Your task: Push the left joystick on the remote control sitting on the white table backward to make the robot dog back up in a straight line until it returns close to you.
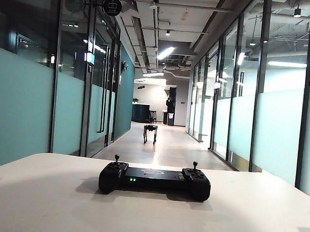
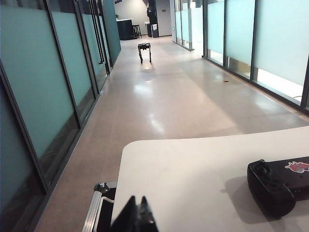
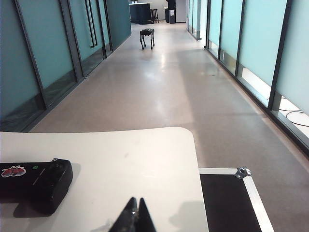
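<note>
The remote control sits on the white table — both grippers, left and right, closed on nothing, well short of it; the robot dog stands far beyond.

Black remote lies flat on white table, green lights lit, between and ahead of both shut grippers, left and right, touching neither. Left joystick stands upright. Robot dog stands far down the corridor.
</note>
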Robot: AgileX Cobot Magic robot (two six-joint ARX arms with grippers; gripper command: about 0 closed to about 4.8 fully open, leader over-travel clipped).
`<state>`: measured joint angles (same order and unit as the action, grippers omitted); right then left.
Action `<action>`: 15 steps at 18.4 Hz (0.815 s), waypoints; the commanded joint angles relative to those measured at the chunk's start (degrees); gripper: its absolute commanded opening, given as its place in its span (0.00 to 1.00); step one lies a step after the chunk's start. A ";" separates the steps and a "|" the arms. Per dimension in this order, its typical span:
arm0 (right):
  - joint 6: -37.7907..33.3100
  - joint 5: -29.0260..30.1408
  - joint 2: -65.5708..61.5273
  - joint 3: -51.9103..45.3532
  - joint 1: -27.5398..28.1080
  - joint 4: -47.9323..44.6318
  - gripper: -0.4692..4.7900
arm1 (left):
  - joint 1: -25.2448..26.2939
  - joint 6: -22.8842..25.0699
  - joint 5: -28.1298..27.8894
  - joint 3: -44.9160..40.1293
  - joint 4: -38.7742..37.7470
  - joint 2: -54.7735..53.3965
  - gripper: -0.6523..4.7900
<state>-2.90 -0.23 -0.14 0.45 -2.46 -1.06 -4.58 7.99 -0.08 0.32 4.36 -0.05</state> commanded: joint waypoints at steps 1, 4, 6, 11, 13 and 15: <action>0.44 -0.07 0.17 -0.52 -0.09 -1.14 0.08 | 0.07 -0.09 0.09 0.13 0.90 -0.02 0.11; 1.64 -0.04 0.17 -0.50 -0.09 -1.14 0.08 | 0.07 -0.09 0.09 0.13 0.92 -0.02 0.11; 1.64 -0.04 0.17 -0.31 -0.09 -1.62 0.08 | 0.07 -0.52 0.09 0.15 1.01 -0.04 0.11; 1.66 -0.04 -0.02 3.13 -0.09 -3.21 0.08 | 0.07 -5.62 -1.29 2.60 1.68 -0.04 0.11; 1.66 -0.04 -0.04 4.98 -0.09 -3.08 0.08 | 0.07 -5.62 -1.60 4.00 1.77 -0.13 0.11; 1.66 0.17 -0.52 6.56 -0.13 -3.04 0.08 | 0.07 -5.64 -1.64 5.11 1.79 -1.22 0.11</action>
<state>-1.41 -0.23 -0.32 6.13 -2.46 -3.55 -4.56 2.72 -1.56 4.84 5.48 -0.58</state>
